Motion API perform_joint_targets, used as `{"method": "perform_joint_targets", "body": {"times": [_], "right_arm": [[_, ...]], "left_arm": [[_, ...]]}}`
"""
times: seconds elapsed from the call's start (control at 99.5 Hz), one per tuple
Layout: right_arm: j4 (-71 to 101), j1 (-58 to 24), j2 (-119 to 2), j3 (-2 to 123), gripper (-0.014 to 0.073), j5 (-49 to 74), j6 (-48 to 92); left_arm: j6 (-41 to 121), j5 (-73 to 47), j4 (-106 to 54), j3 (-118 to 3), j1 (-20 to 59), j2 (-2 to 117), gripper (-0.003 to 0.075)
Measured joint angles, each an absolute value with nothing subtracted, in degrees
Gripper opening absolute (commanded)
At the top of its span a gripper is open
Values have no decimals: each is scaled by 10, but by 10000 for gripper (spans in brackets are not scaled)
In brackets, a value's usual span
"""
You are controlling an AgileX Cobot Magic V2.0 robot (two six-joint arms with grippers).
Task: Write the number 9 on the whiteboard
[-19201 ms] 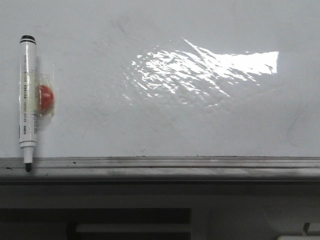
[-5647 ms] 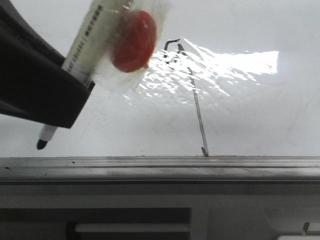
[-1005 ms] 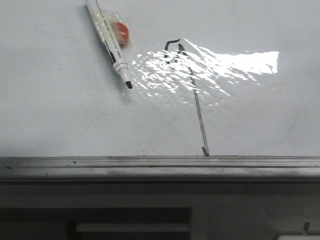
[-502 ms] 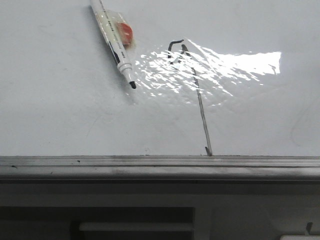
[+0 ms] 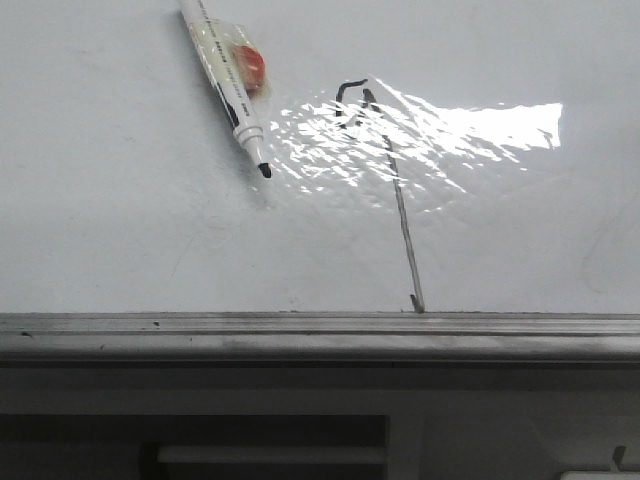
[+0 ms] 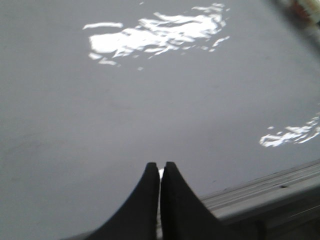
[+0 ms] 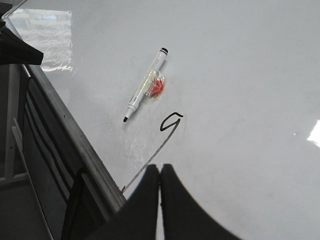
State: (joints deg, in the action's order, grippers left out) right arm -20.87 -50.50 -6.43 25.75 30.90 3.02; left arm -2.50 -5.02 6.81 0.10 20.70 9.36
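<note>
Number 9 (image 5: 385, 190) is down on the whiteboard (image 5: 120, 240) now — a small open hook up top, a long slanted tail running to the grey rail (image 5: 300, 325). From the right wrist camera, the stroke lies just ahead of the right end effector (image 7: 159, 172), its tail reaching back toward the fingertips. The marker (image 5: 226, 86) lies flat on the board, uncapped, a red blob taped to its barrel, resting beyond the hook and off to one side, well apart from both arms.

Both end effectors are empty. The right one has its fingers pressed together, nothing between them; the left end effector (image 6: 160, 167) is likewise pinched closed, a hairline of light at the seam, hovering over bare board near the rail.

To my eye the writing step is finished and the pen set down. What's left is only to back the arms away without brushing the wet ink or nudging the marker.

Against the look half a second ago, almost nothing differs: the marker and the stroke sit where they were.
</note>
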Motion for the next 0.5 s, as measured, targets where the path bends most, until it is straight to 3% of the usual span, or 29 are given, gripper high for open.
{"method": "perform_joint_targets", "body": {"times": [0.181, 0.502], "right_arm": [[-209, -505, -64, 257, -41, 309, 30], [-210, -505, -64, 257, -41, 309, 30]], "left_arm": [[-31, -158, 72, 1, 138, 42, -20], [-34, -175, 73, 1, 85, -2, -20]]}}
